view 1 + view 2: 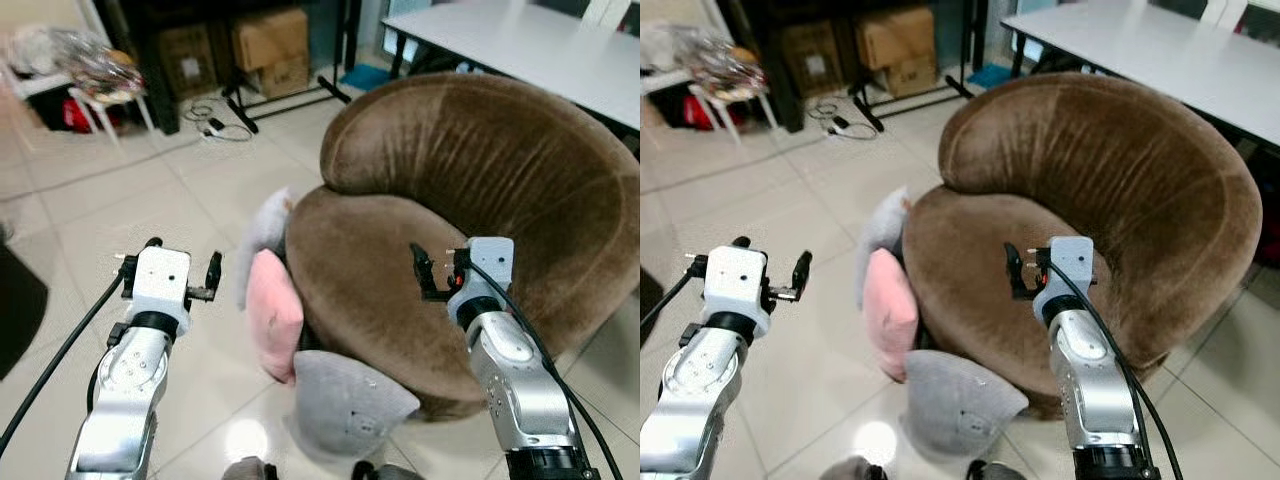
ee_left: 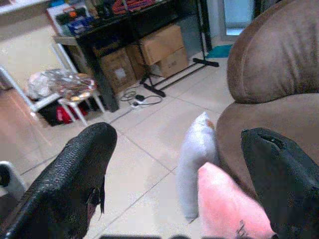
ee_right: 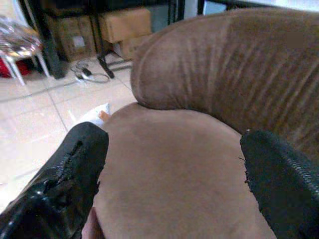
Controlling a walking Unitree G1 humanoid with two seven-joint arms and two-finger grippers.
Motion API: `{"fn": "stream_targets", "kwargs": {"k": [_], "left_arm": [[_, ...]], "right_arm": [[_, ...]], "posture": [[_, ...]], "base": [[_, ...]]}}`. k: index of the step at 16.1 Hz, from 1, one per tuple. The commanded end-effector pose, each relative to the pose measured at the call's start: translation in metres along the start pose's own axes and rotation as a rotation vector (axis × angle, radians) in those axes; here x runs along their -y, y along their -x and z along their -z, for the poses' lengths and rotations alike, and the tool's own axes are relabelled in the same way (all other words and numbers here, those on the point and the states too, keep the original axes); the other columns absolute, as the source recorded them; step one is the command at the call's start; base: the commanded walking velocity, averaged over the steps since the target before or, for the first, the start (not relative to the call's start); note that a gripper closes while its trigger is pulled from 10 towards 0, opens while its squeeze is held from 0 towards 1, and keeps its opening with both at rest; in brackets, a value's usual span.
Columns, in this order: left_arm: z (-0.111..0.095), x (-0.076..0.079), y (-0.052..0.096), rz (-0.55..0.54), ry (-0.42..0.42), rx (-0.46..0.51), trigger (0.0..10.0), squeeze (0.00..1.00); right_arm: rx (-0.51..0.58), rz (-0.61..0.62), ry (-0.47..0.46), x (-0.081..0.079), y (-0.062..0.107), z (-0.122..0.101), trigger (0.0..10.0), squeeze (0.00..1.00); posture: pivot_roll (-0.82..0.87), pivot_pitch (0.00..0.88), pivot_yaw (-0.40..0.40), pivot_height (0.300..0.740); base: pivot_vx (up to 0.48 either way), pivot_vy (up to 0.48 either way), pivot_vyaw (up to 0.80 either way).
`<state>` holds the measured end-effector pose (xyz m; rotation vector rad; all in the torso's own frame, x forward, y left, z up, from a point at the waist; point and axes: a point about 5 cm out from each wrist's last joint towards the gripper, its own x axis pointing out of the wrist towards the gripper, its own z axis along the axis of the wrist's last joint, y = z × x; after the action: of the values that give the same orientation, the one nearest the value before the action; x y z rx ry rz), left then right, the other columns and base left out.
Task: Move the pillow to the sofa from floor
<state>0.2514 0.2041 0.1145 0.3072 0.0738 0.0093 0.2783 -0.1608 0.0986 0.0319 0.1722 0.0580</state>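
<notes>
Though floor-bound, pink pillow [image 1: 274, 312] beside left end effector [image 1: 182, 270].

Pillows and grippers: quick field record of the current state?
sofa: brown round sofa, seat bare
pink pillow: on floor, leaning on sofa front
grey pillow: on floor at sofa base
pale pillow: upright behind the pink one
left gripper: open, above floor beside pillows
right gripper: open, above seat
task: not yet done

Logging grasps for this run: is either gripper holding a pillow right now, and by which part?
Nothing is held. The left gripper is open above the floor beside the pink pillow; the right gripper is open over the brown velvet sofa.
</notes>
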Motion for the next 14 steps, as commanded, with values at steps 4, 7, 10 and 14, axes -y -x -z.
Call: {"fn": "stream_targets", "kwargs": {"k": [4,7,10,14], "left_arm": [[0.0003,0.001,0.0003,0.007,0.002,0.008,10.0,0.0],[-0.0009,0.0001,-0.0009,0.009,0.002,0.018,10.0,0.0],[-0.0009,0.0001,-0.0016,0.006,0.012,0.017,10.0,0.0],[-0.0034,0.0013,-0.0019,0.012,0.011,0.035,10.0,0.0]], "right_arm": [[0.007,0.003,0.015,0.004,-0.002,-0.0022,10.0,0.0],[0.01,0.002,0.015,0.0041,-0.0033,-0.0026,10.0,0.0],[-0.001,0.007,-0.005,0.003,-0.0046,-0.0016,10.0,0.0],[-0.014,0.026,0.034,0.0031,-0.0051,0.0006,10.0,0.0]], "posture": [[-0.04,0.0,0.001,0.74],[-0.04,0.0,-0.003,0.74],[-0.03,0.0,-0.005,0.73],[-0.03,0.0,-0.005,0.69]], "base": [[0.0,0.0,0.0],[0.0,0.0,0.0],[0.0,0.0,0.0],[0.0,0.0,0.0]]}}
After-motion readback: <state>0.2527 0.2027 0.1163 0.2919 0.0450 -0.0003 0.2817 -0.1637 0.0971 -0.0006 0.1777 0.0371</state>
